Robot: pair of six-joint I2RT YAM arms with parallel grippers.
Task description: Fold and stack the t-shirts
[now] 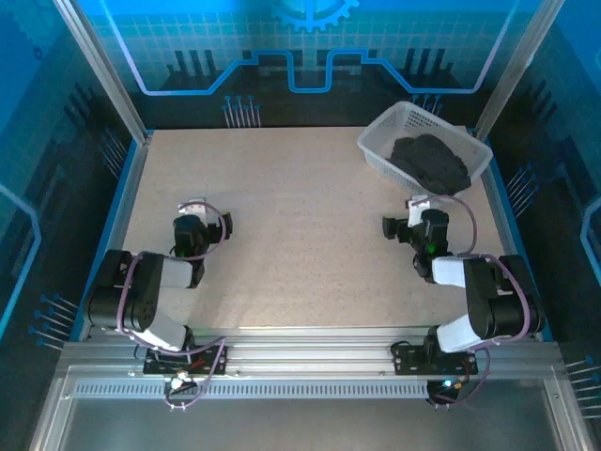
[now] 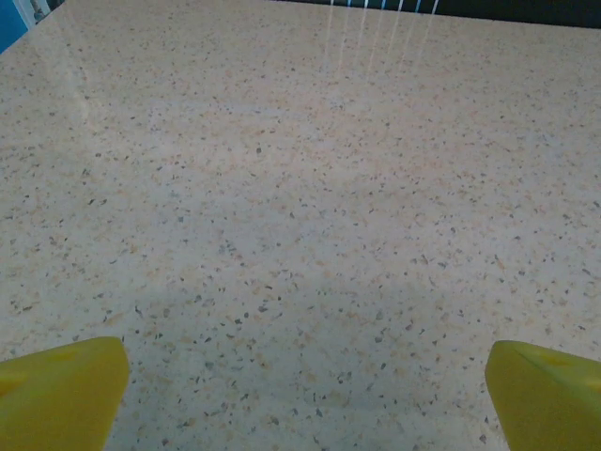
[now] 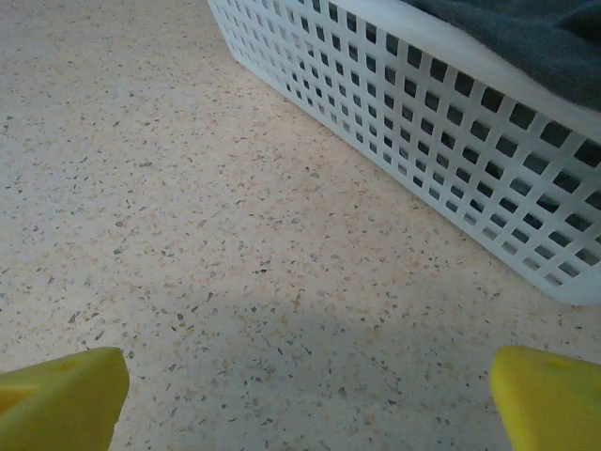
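Observation:
A dark charcoal t-shirt (image 1: 430, 160) lies crumpled inside the white mesh basket (image 1: 376, 143) at the table's back right; its cloth (image 3: 526, 33) shows over the basket rim in the right wrist view. My right gripper (image 1: 414, 228) stands open just in front of the basket, its yellow fingertips (image 3: 61, 399) wide apart over bare table. Near the left front, my left gripper (image 1: 191, 229) is open too, and its yellow fingertips (image 2: 56, 390) hold nothing.
The speckled beige tabletop (image 1: 291, 225) stretches between the two arms. The basket's mesh wall (image 3: 441, 141) stands close ahead of the right gripper. Blue walls and metal frame posts (image 1: 103, 70) enclose the table on the sides and back.

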